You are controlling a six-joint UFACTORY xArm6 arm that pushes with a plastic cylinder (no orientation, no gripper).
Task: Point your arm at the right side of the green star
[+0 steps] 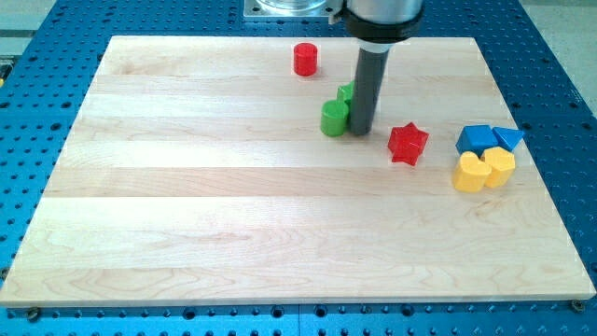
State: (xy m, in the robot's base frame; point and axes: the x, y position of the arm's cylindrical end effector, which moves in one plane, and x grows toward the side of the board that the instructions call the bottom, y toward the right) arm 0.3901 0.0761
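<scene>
The green star lies near the top middle of the wooden board, mostly hidden behind my rod; only its left edge shows. A green cylinder stands just below and left of it. My tip rests on the board right beside the green cylinder's right side, just below the star's right side.
A red cylinder stands near the top edge. A red star lies to the right of my tip. At the view's right sit a blue block, a blue triangle, a yellow heart and a yellow block.
</scene>
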